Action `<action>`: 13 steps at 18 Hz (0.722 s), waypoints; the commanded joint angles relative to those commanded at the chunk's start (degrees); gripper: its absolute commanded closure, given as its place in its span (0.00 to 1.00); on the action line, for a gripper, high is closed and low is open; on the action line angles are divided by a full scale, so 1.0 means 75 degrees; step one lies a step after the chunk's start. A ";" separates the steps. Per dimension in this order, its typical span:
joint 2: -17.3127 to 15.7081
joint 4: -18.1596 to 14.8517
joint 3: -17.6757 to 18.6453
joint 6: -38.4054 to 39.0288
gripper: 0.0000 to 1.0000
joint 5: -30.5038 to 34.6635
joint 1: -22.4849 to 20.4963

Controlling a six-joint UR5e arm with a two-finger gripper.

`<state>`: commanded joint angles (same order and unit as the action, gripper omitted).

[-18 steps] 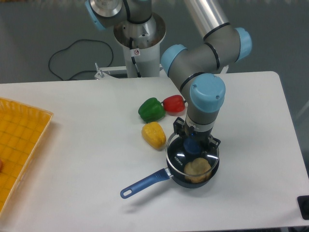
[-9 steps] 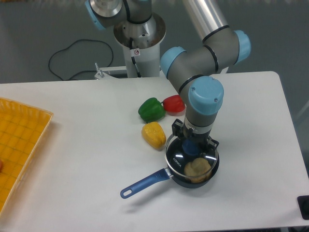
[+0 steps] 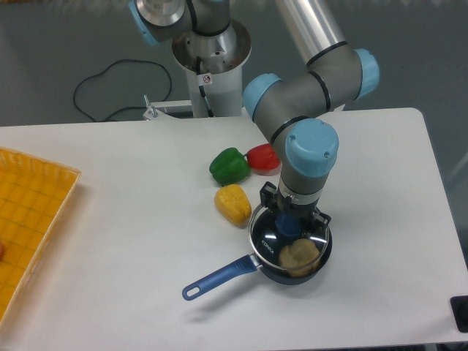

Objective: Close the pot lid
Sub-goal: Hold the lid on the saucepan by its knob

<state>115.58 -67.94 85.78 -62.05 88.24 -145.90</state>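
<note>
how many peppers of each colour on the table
green pepper: 1
red pepper: 1
yellow pepper: 1
total: 3

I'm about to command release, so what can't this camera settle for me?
- Gripper jaws on the blue knob: hidden by the wrist; grip unclear.
- Clear glass pot lid on the dark round pot: far rim behind the gripper; seating unconfirmed.
- Tan lump under the glass: identity unclear through reflections.

White table (image 3: 131,241), grey floor (image 3: 66,44) behind, black cable (image 3: 110,88) on it
</note>
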 joint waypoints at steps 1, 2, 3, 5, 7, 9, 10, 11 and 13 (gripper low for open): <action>0.0000 0.0000 0.0000 0.0000 0.52 0.0000 0.0000; 0.0011 0.0000 0.0000 0.0000 0.52 0.0000 0.0000; 0.0023 0.0000 0.0000 0.0000 0.52 0.0000 0.0000; 0.0047 0.0000 0.0000 -0.0012 0.52 0.0000 0.0000; 0.0047 0.0000 0.0000 -0.0012 0.52 0.0000 0.0000; 0.0058 0.0000 -0.0023 -0.0012 0.52 0.0000 0.0000; 0.0070 0.0000 -0.0047 -0.0012 0.52 0.0000 0.0000; 0.0093 0.0000 -0.0058 -0.0012 0.52 0.0000 0.0000; 0.0094 0.0000 -0.0070 -0.0012 0.52 0.0000 0.0000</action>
<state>116.28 -67.94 85.25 -62.14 88.24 -145.90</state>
